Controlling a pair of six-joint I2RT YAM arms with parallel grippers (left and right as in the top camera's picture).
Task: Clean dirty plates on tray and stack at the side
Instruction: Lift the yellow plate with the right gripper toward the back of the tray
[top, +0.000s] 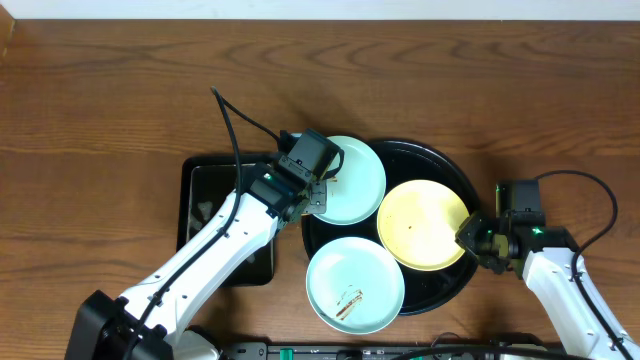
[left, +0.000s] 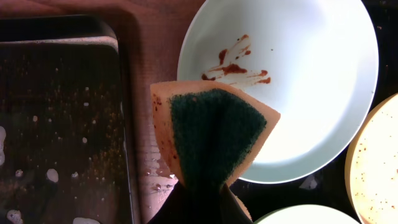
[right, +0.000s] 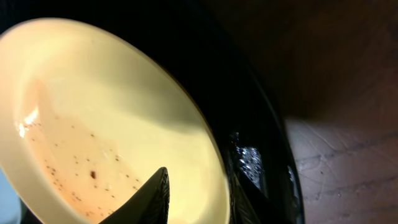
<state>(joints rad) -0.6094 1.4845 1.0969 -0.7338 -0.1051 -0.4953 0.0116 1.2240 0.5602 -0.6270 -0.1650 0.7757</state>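
Note:
The round black tray (top: 452, 168) holds three plates. A pale blue plate (top: 355, 178) with brown sauce smears (left: 239, 65) lies at its back left. A pale yellow plate (top: 422, 224) sits in the middle. Another pale blue plate (top: 354, 283) with a brown smear lies at the front. My left gripper (top: 317, 192) is shut on an orange sponge with a green scrub face (left: 214, 134), held over the near-left rim of the back blue plate (left: 292, 81). My right gripper (top: 470, 236) is closing on the right rim of the yellow plate (right: 112, 118), one finger inside and one under the rim.
A rectangular black tray (top: 205, 215) with water drops and specks stands left of the round tray, also in the left wrist view (left: 59, 124). Water drops lie on the wood between them. The wooden table (top: 110, 100) extends on all sides.

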